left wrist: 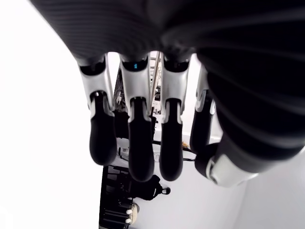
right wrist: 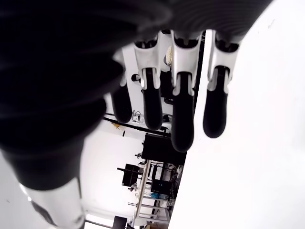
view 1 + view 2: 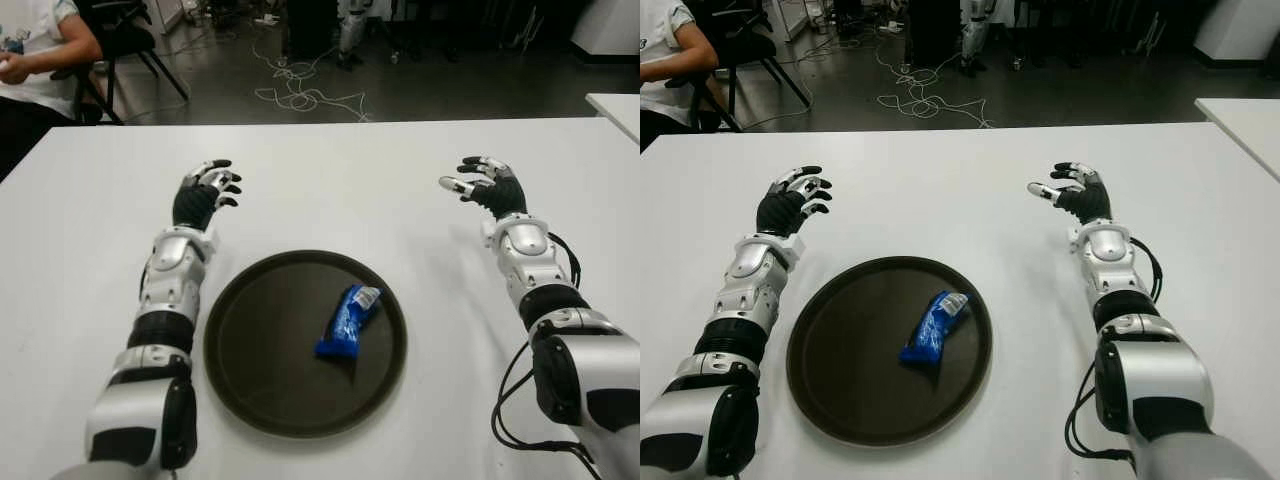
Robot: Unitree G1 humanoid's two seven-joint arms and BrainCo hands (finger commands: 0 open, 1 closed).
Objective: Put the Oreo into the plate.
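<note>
A blue Oreo packet [image 3: 348,321] lies flat inside the dark round plate [image 3: 250,340] at the table's near middle, slightly right of the plate's centre. My left hand [image 3: 208,190] is beyond the plate's left side, fingers relaxed and holding nothing. Off to the plate's far right, my right hand [image 3: 482,183] is also open and empty. The wrist views show the left fingers [image 1: 136,143] and the right fingers [image 2: 181,119] hanging loose with nothing between them.
The white table [image 3: 330,180] stretches on all sides of the plate. A seated person [image 3: 35,50] is at the far left beyond the table edge. Cables [image 3: 300,95] lie on the floor behind. Another white table corner [image 3: 618,105] shows at the right.
</note>
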